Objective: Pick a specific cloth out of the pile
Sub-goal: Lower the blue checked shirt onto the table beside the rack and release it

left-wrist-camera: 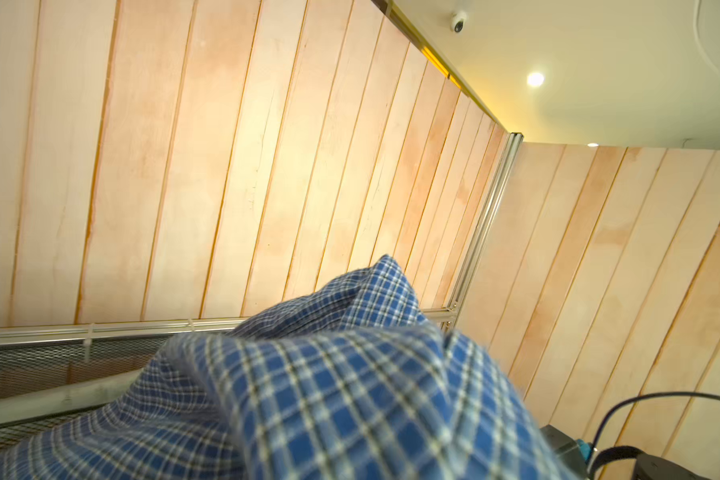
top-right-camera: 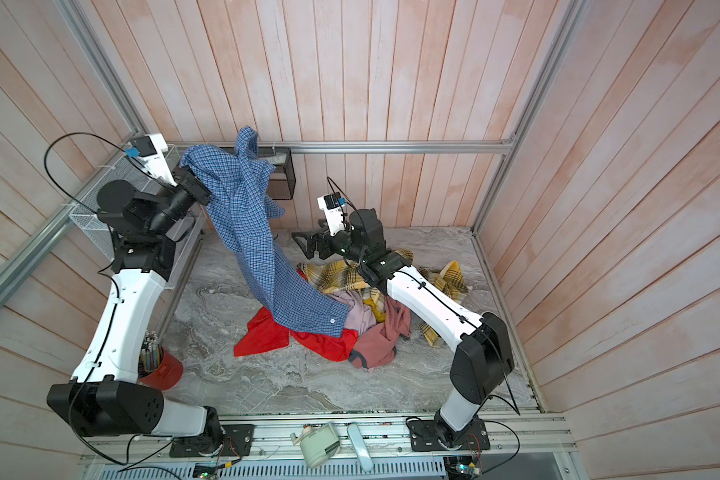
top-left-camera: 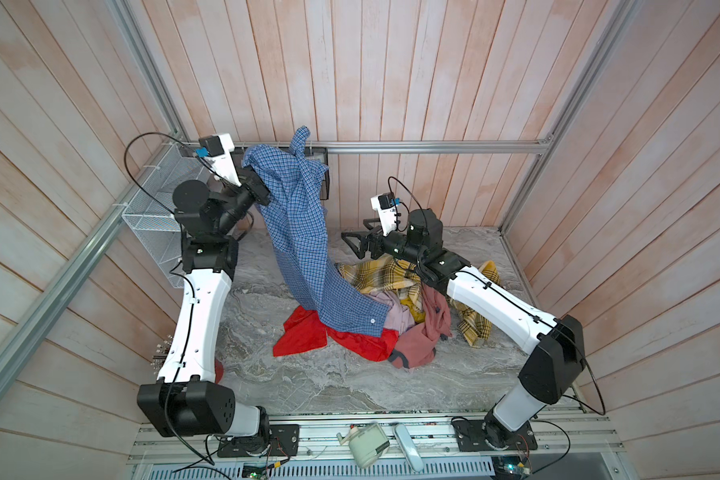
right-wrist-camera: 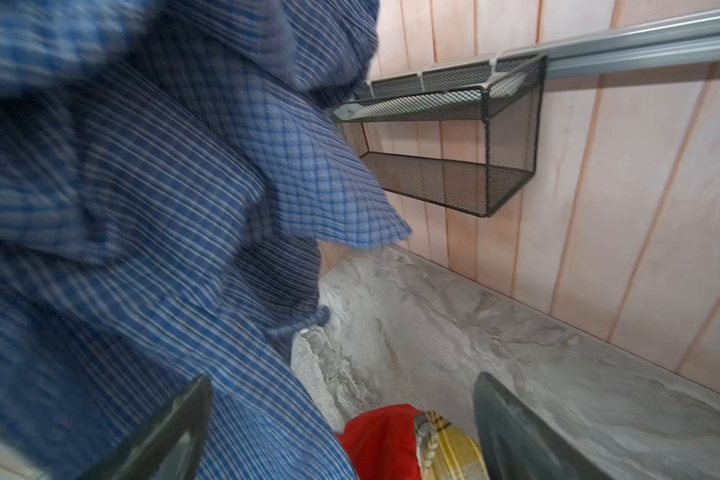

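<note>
Left tool (top-left-camera: 253, 179) — tips hidden, seemingly clamped — holds the cloth (top-left-camera: 300, 232); right tool (top-left-camera: 352, 243) gapes.

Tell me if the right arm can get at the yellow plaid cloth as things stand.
Probably yes. The right gripper is open and hovers high above the far edge of the yellow plaid cloth, nothing between them. The blue checked shirt drapes mostly over the red cloth, leaving that edge bare.
</note>
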